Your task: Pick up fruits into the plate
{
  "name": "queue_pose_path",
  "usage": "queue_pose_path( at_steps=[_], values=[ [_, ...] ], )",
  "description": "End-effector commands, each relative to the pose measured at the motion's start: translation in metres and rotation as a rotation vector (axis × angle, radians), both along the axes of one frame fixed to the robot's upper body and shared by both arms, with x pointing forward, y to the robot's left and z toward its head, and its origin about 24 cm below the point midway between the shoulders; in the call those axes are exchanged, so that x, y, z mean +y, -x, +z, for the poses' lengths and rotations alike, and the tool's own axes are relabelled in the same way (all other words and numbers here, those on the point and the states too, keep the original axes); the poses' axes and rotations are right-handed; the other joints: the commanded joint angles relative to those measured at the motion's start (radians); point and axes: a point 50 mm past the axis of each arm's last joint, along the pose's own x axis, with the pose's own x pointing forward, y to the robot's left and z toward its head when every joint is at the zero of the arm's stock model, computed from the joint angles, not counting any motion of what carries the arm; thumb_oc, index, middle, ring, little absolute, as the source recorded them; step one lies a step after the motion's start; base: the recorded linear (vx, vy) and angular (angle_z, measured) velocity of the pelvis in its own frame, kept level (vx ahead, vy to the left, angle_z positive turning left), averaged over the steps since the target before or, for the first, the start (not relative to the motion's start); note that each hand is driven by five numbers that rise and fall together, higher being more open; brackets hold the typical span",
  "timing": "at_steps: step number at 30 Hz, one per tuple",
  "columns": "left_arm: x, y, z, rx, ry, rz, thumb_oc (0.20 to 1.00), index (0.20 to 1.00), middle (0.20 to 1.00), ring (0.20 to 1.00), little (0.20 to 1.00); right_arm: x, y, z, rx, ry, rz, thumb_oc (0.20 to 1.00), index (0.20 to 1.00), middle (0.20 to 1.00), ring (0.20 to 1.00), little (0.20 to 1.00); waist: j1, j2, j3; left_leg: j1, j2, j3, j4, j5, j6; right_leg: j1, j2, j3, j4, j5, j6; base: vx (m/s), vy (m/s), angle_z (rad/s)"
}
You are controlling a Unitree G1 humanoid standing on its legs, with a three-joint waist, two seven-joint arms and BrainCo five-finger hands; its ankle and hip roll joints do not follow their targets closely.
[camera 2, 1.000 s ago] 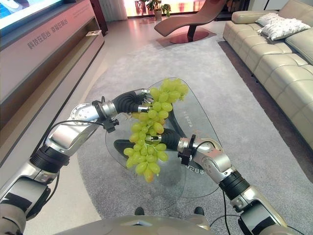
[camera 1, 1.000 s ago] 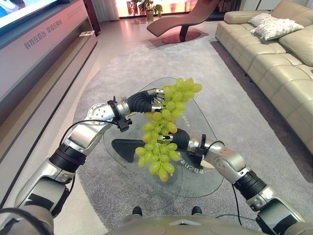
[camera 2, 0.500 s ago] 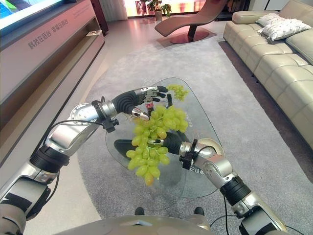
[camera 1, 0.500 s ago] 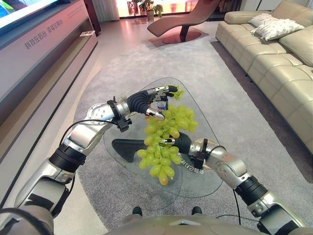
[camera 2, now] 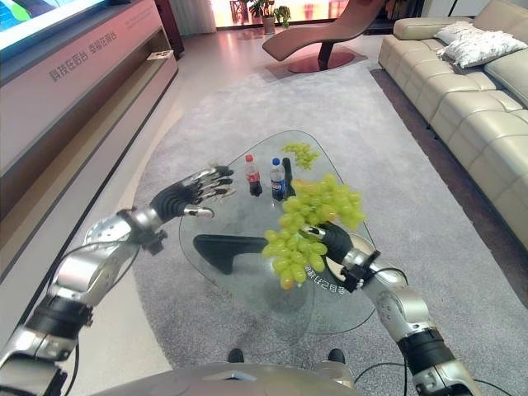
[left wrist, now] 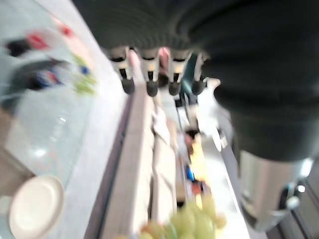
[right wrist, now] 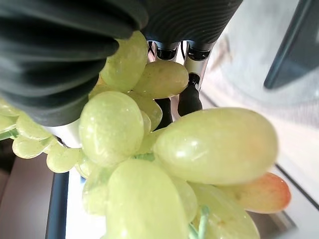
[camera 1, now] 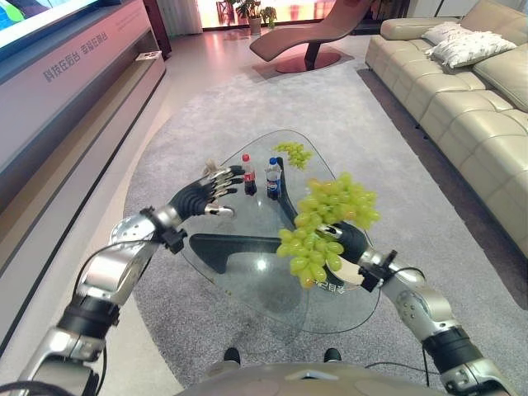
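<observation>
Two grape bunches in sight. Big green bunch (camera 1: 323, 221) held up in air by right hand (camera 1: 350, 244), over near-right part of glass table (camera 1: 247, 280); fingers curled round it, grapes crowd right wrist view. Part droops below hand, part sticks up to right. Small bunch (camera 1: 292, 153) lies on far end of tabletop. Two small bottles just nearer than it, upright, side by side: red-cap cola (camera 1: 249, 175), blue-label one (camera 1: 273, 178). Left hand (camera 1: 206, 195) over table's left edge, fingers spread and straight, holds nothing. White plate (left wrist: 36, 206) seen in left wrist view, blurred, exact spot can't tell.
</observation>
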Motion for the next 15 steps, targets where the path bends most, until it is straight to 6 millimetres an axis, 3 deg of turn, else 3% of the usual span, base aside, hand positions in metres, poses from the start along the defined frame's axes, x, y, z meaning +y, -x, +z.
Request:
queue_pose_path(
  at_steps=[1,6,10,15],
  values=[
    [0.025,-0.007,0.000,-0.046,-0.022,0.182,1.000,1.000,1.000,1.000,1.000,-0.015,-0.021,0.035,-0.217,-0.034,-0.127,0.200,0.200,0.200,0.200,0.200,0.019,-0.029,0.045,0.102,-0.038,0.008,0.013,-0.167,0.024,0.085,-0.035,-0.007,0.011,-0.118,0.019,-0.07,-0.054,0.03],
    [0.053,0.013,-0.065,0.158,-0.076,0.459,1.000,1.000,1.000,1.000,1.000,-0.052,-0.030,0.044,-0.266,0.080,-0.333,0.200,0.200,0.200,0.200,0.200,0.013,-0.027,0.124,0.036,-0.028,-0.002,0.028,-0.154,0.017,0.010,-0.030,0.008,0.025,-0.107,0.017,-0.18,-0.092,0.07],
    [0.061,0.031,-0.113,0.299,-0.141,0.613,1.000,1.000,1.000,1.000,1.000,-0.073,-0.044,0.059,-0.325,0.178,-0.476,0.200,0.200,0.200,0.200,0.200,0.008,-0.023,0.214,-0.024,-0.027,-0.010,0.043,-0.142,0.015,-0.051,-0.019,0.027,0.035,-0.094,0.011,-0.20,-0.095,-0.01],
    [0.061,0.043,-0.147,0.436,-0.217,0.717,1.000,1.000,1.000,1.000,1.000,-0.082,-0.067,0.074,-0.365,0.300,-0.573,0.200,0.200,0.200,0.200,0.200,0.002,-0.024,0.293,-0.094,-0.023,-0.012,0.066,-0.128,0.012,-0.125,-0.004,0.043,0.064,-0.088,-0.001,-0.15,-0.107,-0.09]
  ],
)
